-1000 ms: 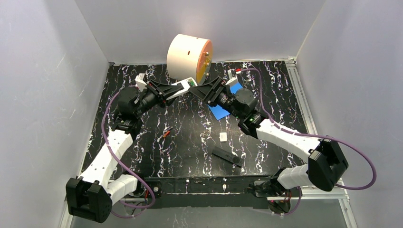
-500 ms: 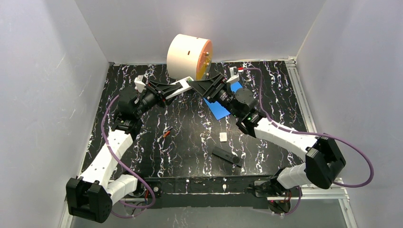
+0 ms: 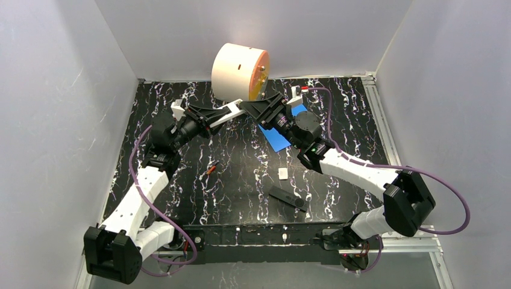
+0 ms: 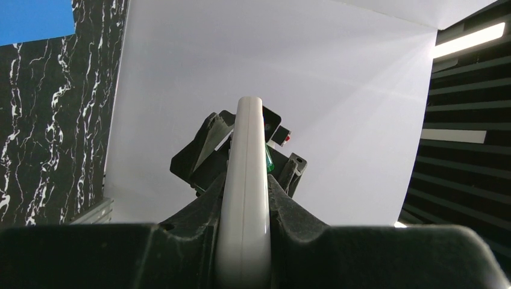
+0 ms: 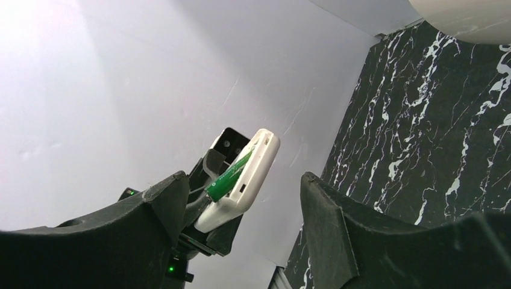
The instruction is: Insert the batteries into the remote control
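Top external view: the right hand (image 3: 258, 110) has closed in on the slim white plastic remote control (image 3: 232, 109), which the left hand (image 3: 218, 114) clamps above the black marbled desk (image 3: 241, 162).
The right jaws stand wide and empty. A green cylindrical battery (image 5: 229, 173) lies lengthwise in the remote; the orange-red battery (image 3: 210, 169) lies on the desk, so loading looks half done. The remote's long axis points at the right hand.

Top view evenly lit, soft shadows, slight sheen on the glossy bench (image 3: 241, 174). Left wrist: strip light (image 4: 470, 39) flares top right, wall (image 4: 301, 72) near washed out, my fingers (image 4: 202, 214) dark and blurred. Right wrist: same, upper left blown out.
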